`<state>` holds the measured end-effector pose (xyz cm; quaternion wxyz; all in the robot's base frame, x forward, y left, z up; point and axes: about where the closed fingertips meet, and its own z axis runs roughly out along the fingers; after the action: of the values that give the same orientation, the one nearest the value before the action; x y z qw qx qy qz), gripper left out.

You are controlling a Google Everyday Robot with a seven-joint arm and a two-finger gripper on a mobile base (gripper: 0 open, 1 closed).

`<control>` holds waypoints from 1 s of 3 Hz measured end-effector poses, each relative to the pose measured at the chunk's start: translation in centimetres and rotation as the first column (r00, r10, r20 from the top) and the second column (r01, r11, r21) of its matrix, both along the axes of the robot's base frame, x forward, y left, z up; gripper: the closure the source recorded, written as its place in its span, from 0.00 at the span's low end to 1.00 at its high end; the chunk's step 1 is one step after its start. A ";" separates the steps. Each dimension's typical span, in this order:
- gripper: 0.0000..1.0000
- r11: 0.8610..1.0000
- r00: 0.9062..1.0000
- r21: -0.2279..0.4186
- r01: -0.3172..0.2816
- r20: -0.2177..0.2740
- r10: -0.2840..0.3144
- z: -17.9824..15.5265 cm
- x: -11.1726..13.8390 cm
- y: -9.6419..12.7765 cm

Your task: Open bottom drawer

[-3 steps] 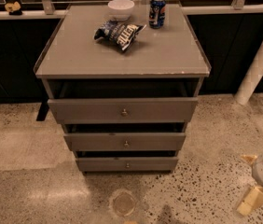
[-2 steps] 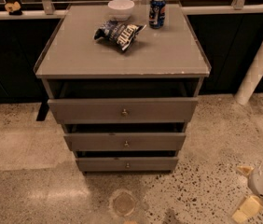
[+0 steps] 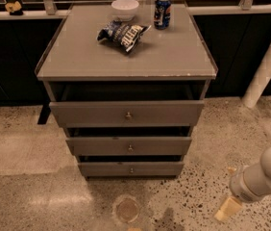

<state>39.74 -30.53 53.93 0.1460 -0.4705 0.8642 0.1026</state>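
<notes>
The grey cabinet (image 3: 126, 57) has three grey drawers, each with a small round knob. The bottom drawer (image 3: 102, 169) is the lowest and narrowest-looking front, with its knob (image 3: 131, 170) in the middle. A dark gap shows above its front. The middle drawer (image 3: 97, 146) and top drawer (image 3: 87, 112) stand out a little further, in steps. My gripper (image 3: 227, 207), on a white arm (image 3: 265, 174), hangs low over the floor at the bottom right. It is to the right of the bottom drawer and apart from it, holding nothing that I can see.
On the cabinet top lie a white bowl (image 3: 125, 7), a blue can (image 3: 162, 12) and a chip bag (image 3: 122, 33). A white pillar (image 3: 270, 61) slants at the right. A round floor drain (image 3: 127, 210) sits in front of the cabinet. Dark low walls stand behind.
My arm and gripper have moved left, closer to the cabinet's lower right side. The drawers and the things on top have not moved.
</notes>
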 end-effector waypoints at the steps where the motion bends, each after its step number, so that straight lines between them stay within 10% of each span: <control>1: 0.00 1.000 1.000 -0.010 0.013 0.026 -0.013 -0.2 0.9 0.0; 3: 0.00 1.000 0.997 -0.016 0.016 0.077 -0.015 -2.0 0.1 -0.4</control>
<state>39.87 -30.89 51.98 0.1761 -0.4684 0.8624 0.0763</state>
